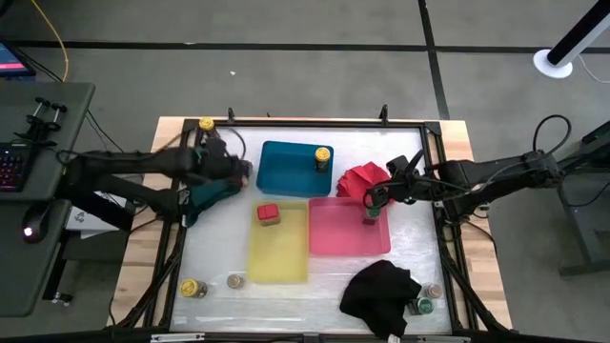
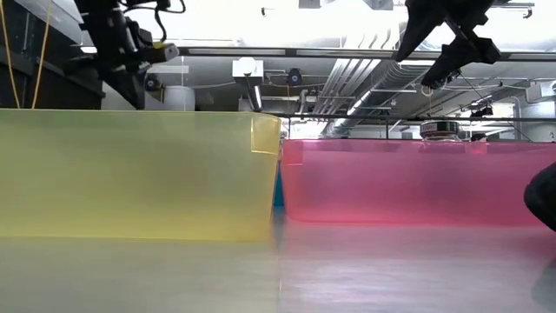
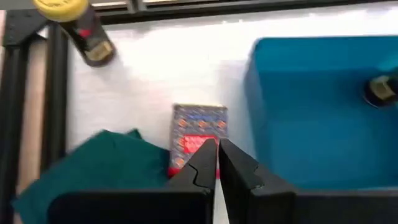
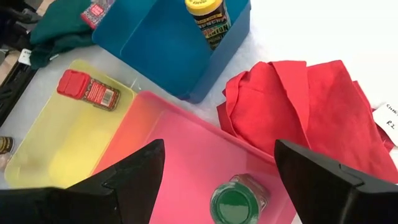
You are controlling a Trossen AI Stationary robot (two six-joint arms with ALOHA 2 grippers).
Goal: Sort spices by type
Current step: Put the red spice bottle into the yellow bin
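Three jars are sorted: a yellow-lidded jar (image 1: 323,157) in the blue plastic tray (image 1: 286,171), a red square-lidded jar (image 1: 268,213) in the yellow tray (image 1: 278,257), a green-lidded jar (image 1: 370,211) in the pink tray (image 1: 335,229). My right gripper (image 4: 219,169) hangs wide above that green one. My left gripper (image 3: 216,163) is pinched shut over a flat-lying red-labelled jar (image 3: 198,134) beside the teal cloth (image 3: 93,165), which both my wrist views show. The high view shows the strays: a yellow-lidded jar at the rear corner (image 1: 206,124) and several along the front edge.

A robotics lab: exposed ceiling pipes (image 2: 365,83), a framed counter (image 1: 315,286), keyboard (image 1: 11,167) on a side desk (image 1: 43,229).
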